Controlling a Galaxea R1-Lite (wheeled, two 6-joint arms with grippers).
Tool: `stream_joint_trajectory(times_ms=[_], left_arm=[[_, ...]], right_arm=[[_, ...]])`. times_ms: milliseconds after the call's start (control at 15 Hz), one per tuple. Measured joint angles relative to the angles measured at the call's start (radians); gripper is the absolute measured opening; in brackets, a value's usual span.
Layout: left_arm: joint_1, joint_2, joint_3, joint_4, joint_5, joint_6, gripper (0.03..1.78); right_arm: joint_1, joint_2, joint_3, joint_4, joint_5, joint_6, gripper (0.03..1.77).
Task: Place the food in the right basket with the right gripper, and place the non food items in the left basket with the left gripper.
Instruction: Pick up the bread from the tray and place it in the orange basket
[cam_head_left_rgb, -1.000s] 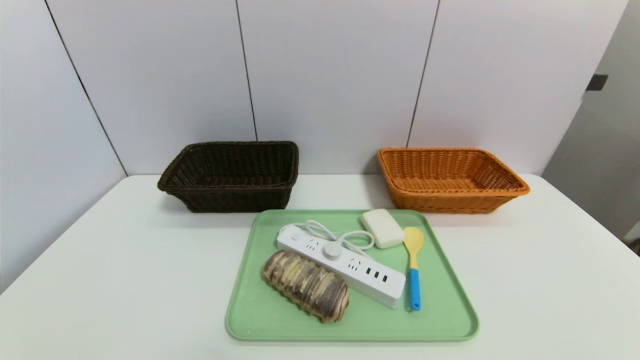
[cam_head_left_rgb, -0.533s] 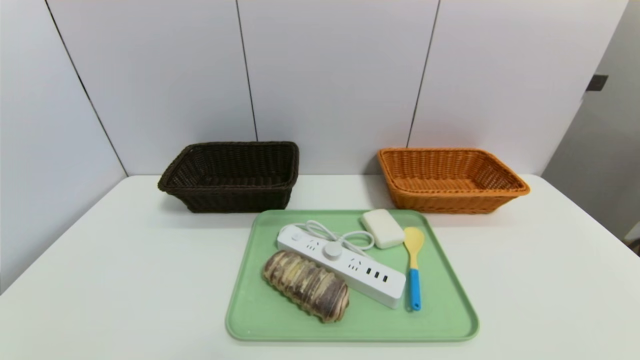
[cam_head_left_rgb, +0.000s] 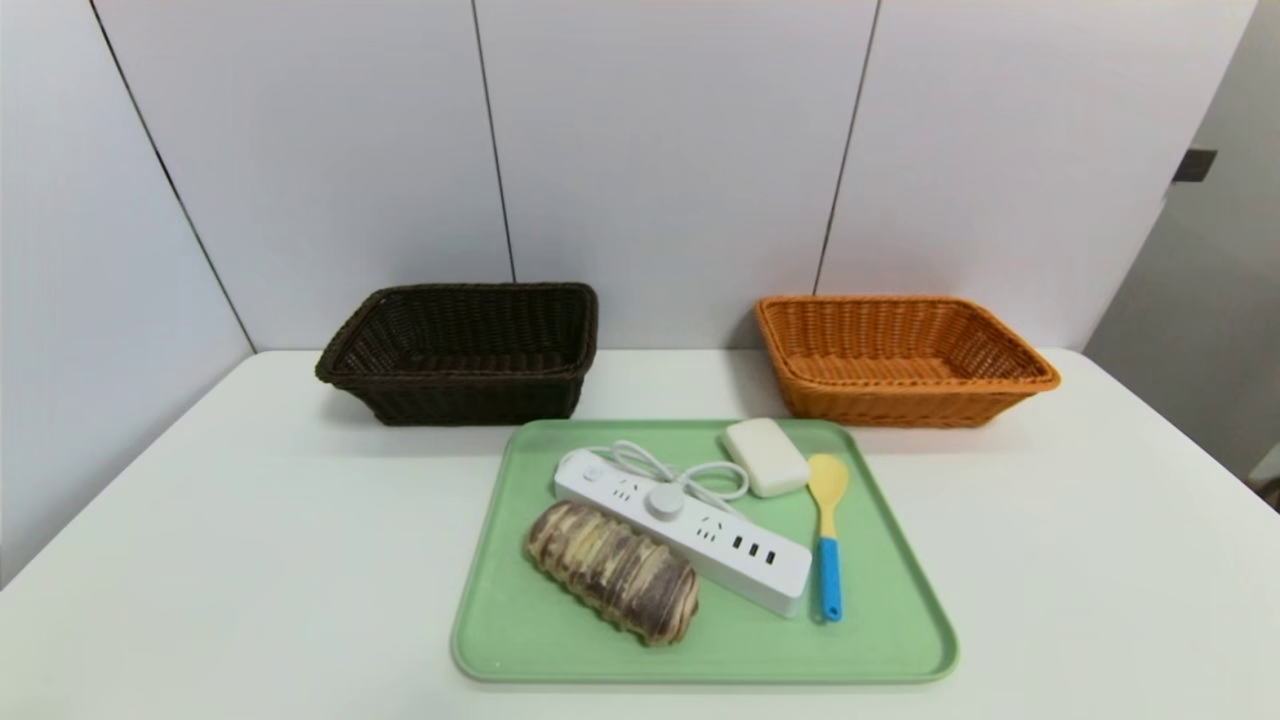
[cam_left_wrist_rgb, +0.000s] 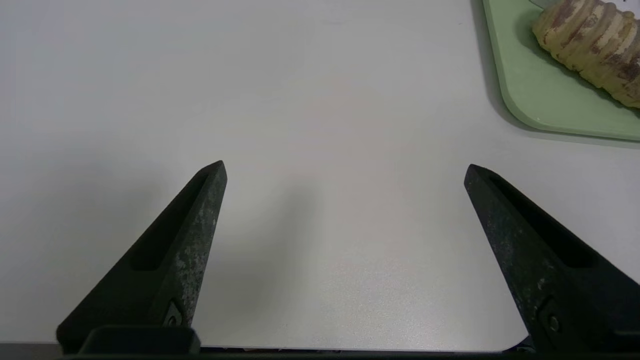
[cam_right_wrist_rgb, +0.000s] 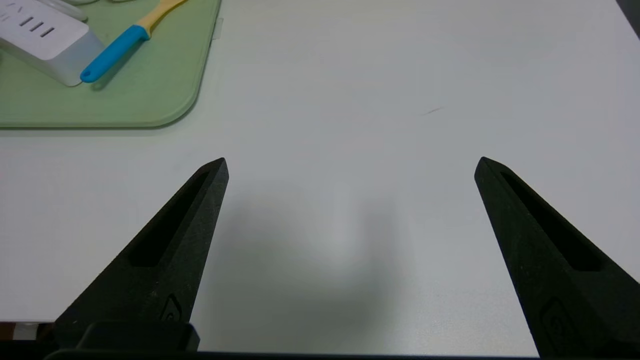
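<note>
Nearest the robot, over the front of the white table, both black tapered grippers hang with jaws spread wide and nothing between them. The left gripper is over bare tabletop on the left side, and the right gripper is over bare tabletop on the right side; neither shows in the head view.

Between them and farther in lies the pale green rectangular plastic tray. Its near left corner shows off to one side of the left gripper, well apart from it, bearing the brown, cream-striped ridged loaf. The tray's near right corner sits likewise apart from the right gripper.

Behind the loaf, touching or just beside it, the long white power strip lies diagonally with its coiled cord at the far end. The yellow spoon with a blue handle lies to its right, and the white rounded block sits at the tray's far edge.

Farthest back stand the dark brown woven basket on the left and the orange-tan woven basket on the right.
</note>
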Motion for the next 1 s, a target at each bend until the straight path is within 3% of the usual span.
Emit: stream_joint_trajectory(times_ms=[333, 667, 1000], left_arm=[[0.001, 0.313, -0.11, -0.07, -0.009, -0.008, 1.69], [-0.004, 0.635, -0.456, 0.011, -0.012, -0.007, 1.69], [-0.13, 0.811, -0.635, 0.045, -0.034, -0.003, 1.69]], right_arm=[[0.002, 0.319, -0.217, 0.076, -0.001, 0.001, 1.7], [0.004, 0.651, -0.608, 0.223, 0.0, -0.006, 1.7], [0.085, 0.942, -0.837, 0.251, 0.01, -0.05, 1.7]])
